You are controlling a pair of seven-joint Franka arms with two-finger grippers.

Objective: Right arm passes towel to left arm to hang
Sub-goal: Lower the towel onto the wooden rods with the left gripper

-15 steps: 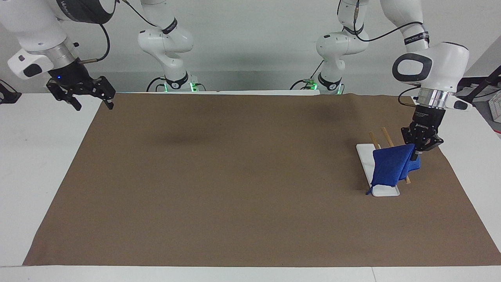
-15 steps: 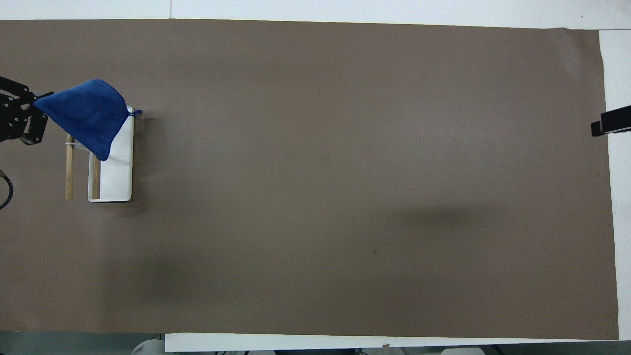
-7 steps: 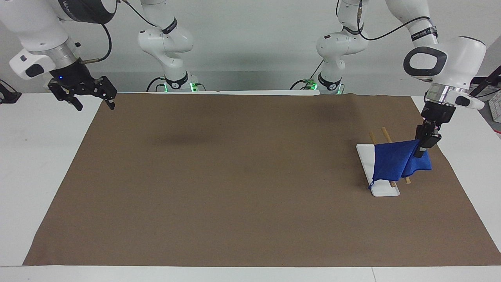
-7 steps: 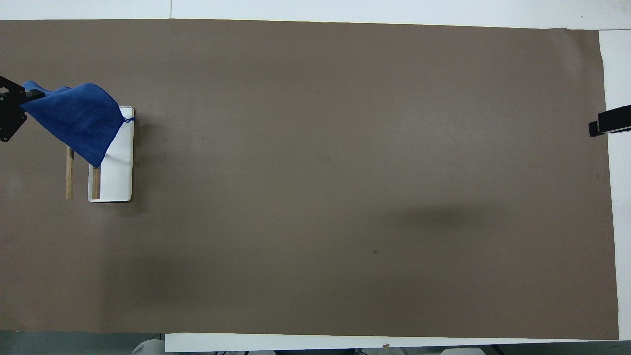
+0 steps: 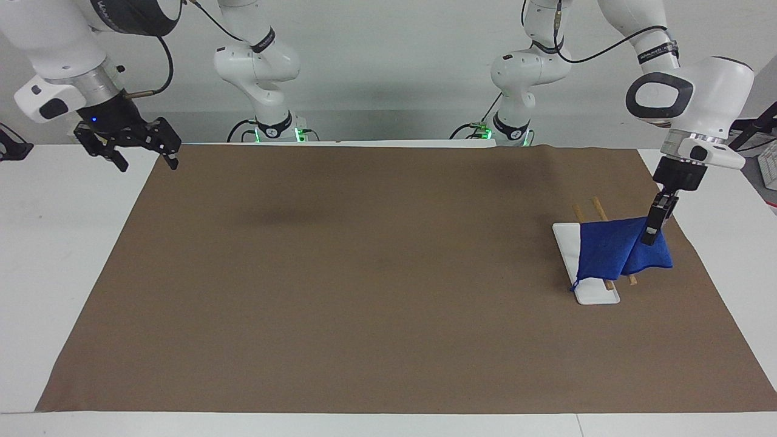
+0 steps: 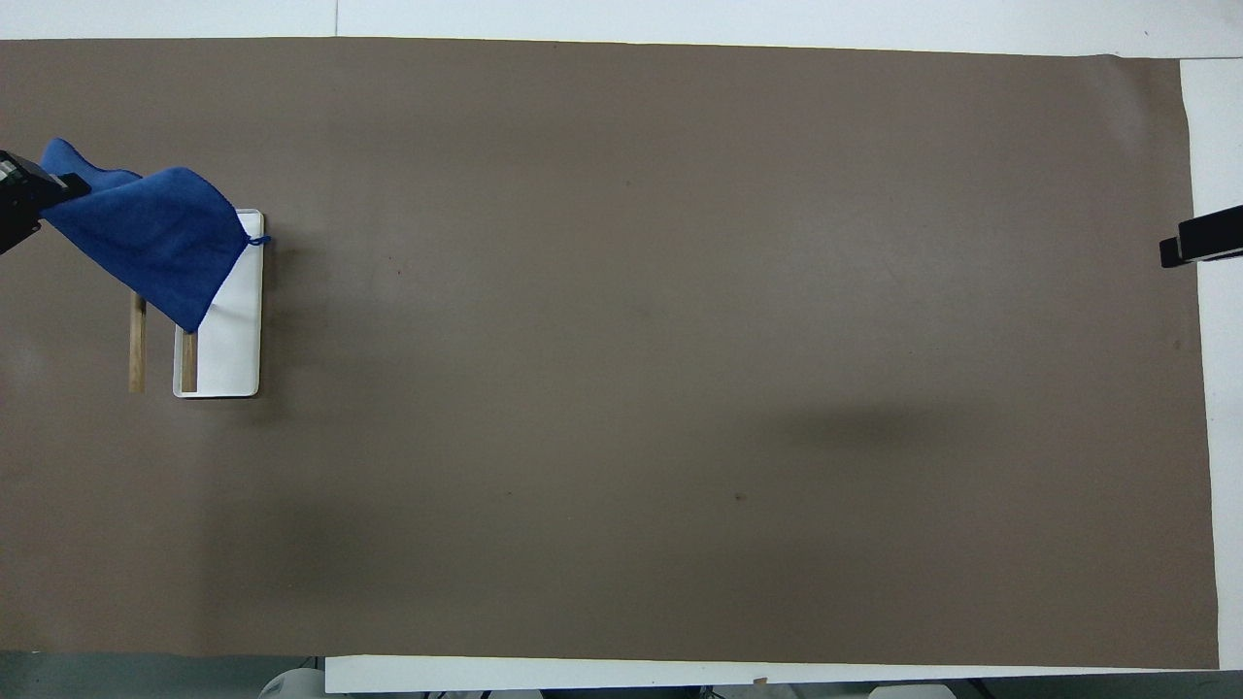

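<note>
The small royal-blue fuzzy towel (image 5: 616,255) is draped over the rack now — a little stand with a flat white rectangular base (image 5: 576,258) and two thin wooden rails (image 5: 599,210) — which sits on the brown paper sheet (image 5: 376,273) at the left arm's end of the tabletop. One flap hangs down toward the white base, its little loop tag (image 5: 573,285) dangling almost to the base; the other flap falls on the side toward the edge of the sheet. In the overhead view the blue cloth (image 6: 155,238) covers the end of the rails farther from the robots, and the nearer ends stick out bare.

The left hand (image 5: 655,227), black and claw-shaped under the white left arm (image 5: 692,97), is right at the towel's top edge, over the rack. It looks to be pinching the cloth's upper corner, the fingers seen edge-on and close together, so I judge it clenched on the towel, though the grip point is small.

The right hand (image 5: 130,142) hangs released, fingers spread, over the side edge of the brown sheet at the right arm's end, well apart from everything — the right arm (image 5: 67,67) is simply waiting.

By my reading the handover is done and the hanging nearly so. What is left seems to be letting go of the corner and lifting clear without dragging the cloth off the rails.
</note>
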